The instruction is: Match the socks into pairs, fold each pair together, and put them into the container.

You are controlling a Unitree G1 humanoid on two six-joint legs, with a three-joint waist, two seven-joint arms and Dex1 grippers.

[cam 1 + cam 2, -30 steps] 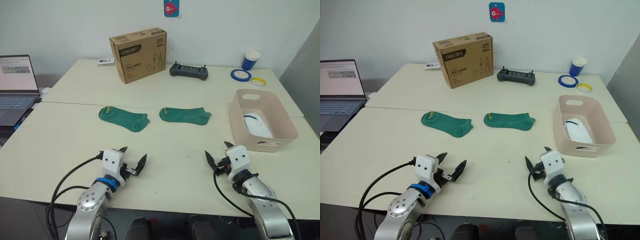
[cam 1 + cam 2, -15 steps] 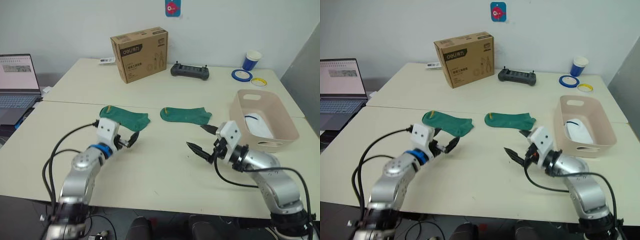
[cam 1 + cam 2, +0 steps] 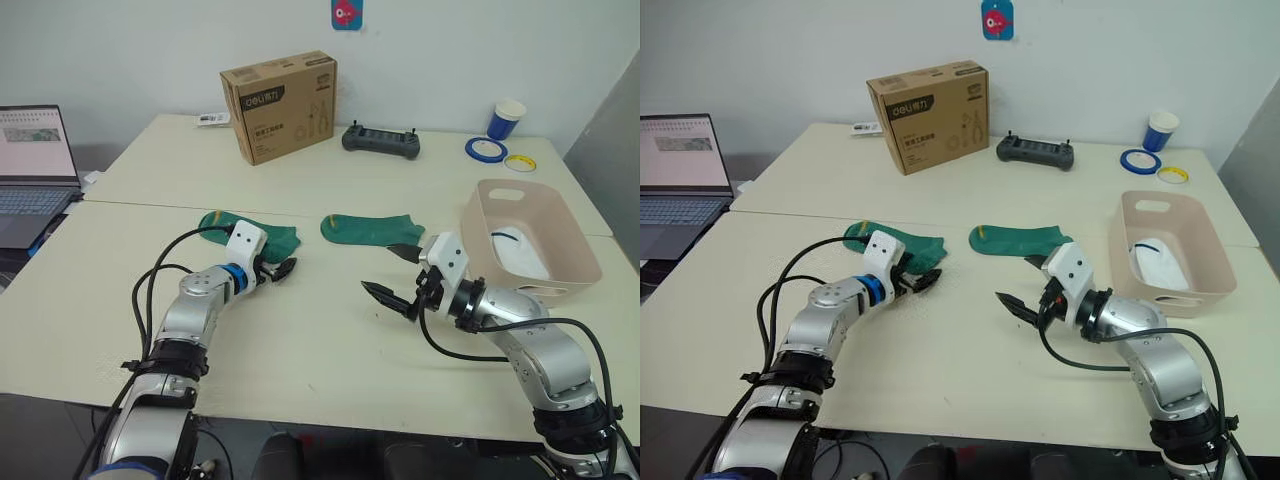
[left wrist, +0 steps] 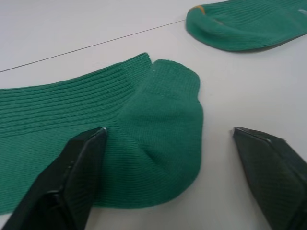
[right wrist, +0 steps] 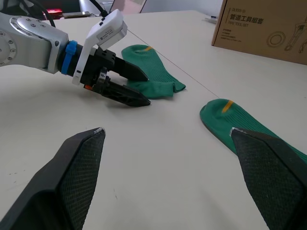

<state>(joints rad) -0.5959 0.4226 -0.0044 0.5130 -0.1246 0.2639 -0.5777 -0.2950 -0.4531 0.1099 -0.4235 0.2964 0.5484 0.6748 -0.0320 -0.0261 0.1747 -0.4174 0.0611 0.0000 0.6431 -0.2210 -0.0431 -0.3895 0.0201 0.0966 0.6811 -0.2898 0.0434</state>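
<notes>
Since a second ago both arms have reached forward from the near edge of the counter (image 3: 330, 370): the left gripper (image 3: 279, 268) has travelled up to the heel end of the left green sock (image 3: 216, 224), and the right gripper (image 3: 396, 274) has swung toward the middle, at about 6 o'clock from the right green sock (image 3: 372, 229). The left fingers (image 4: 72, 177) are spread apart, one resting on the sock's heel fabric and the other on bare counter just beside it, so nothing is clamped. The right fingers are also spread wide and empty, hovering near the right sock without touching it. The two green socks lie flat side by side mid-counter, apart from each other, yellow toe marks toward 9 o'clock. The pink container (image 3: 580, 262) sits at 3 o'clock from them with a white sock (image 3: 515, 250) inside. Farther back stand a cardboard box (image 3: 279, 107), a black controller (image 3: 380, 142), a blue cup (image 3: 503, 120) and tape rolls (image 3: 486, 150); a laptop (image 3: 32, 170) is at 9 o'clock.
</notes>
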